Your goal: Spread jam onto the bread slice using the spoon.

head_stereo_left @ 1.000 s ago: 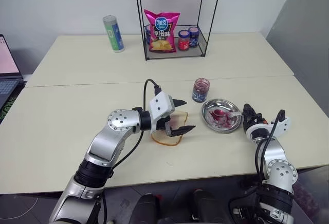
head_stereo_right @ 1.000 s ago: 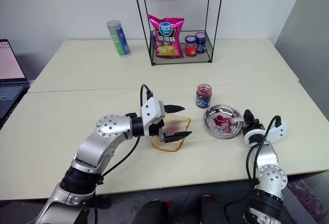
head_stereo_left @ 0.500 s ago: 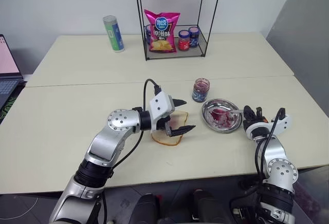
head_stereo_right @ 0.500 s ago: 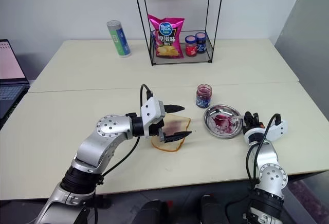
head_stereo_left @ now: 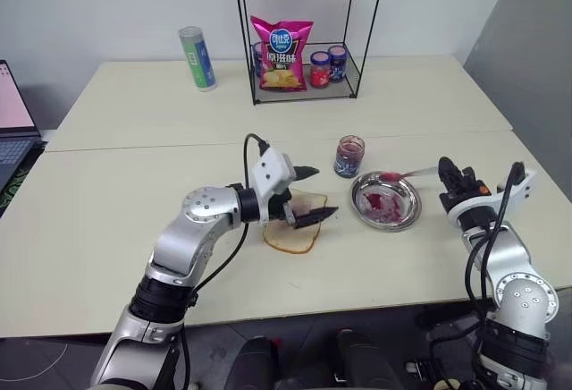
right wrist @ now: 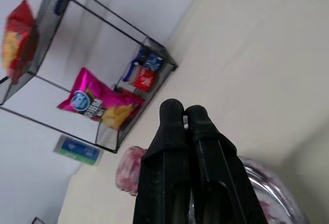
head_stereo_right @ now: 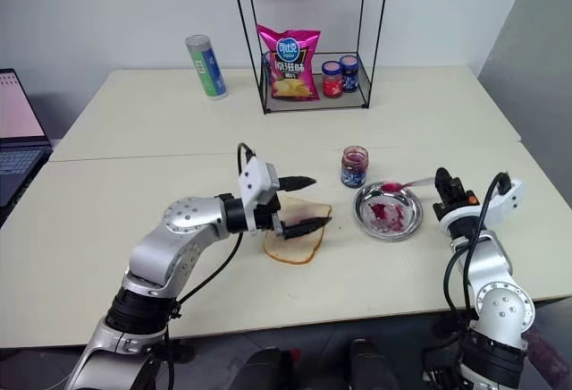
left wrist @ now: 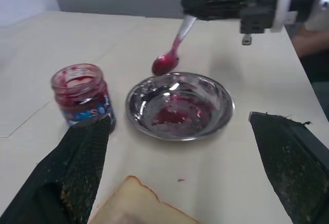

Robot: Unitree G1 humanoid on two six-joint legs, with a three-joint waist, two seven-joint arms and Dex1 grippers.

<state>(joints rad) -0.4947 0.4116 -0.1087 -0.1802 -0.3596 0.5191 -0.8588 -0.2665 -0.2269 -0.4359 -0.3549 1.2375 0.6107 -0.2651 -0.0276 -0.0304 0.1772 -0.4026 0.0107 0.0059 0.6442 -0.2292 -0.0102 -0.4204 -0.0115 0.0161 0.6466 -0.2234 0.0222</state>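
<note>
Since a second ago the right gripper [head_stereo_left: 444, 172] has lifted the spoon [left wrist: 172, 47] clear of the round metal plate [head_stereo_left: 408, 214], where its bowl had been resting in the jam; the left arm has barely shifted. Over the broad cream table [head_stereo_left: 107, 220], the left gripper [head_stereo_left: 308, 195] hovers above the bread slice [head_stereo_left: 288, 236] with its two fingers spread wide and nothing between them, apparently placed to steady the slice while it is spread. The slice lies flat near the table's middle, just beside the plate and apart from it. On the plate the jam [left wrist: 175, 115] remains as a dark red smear. An open jam jar [head_stereo_left: 349, 156] stands just behind the plate, near enough for refilling. Smallest is the spoon: the right gripper's fingers are pressed fully together on the end of its handle, holding it at a downward slant above the plate's far rim, the red-stained bowl pointing toward the jar and bread. Even at that slant, the jam should stay put on the way to the bread.
</note>
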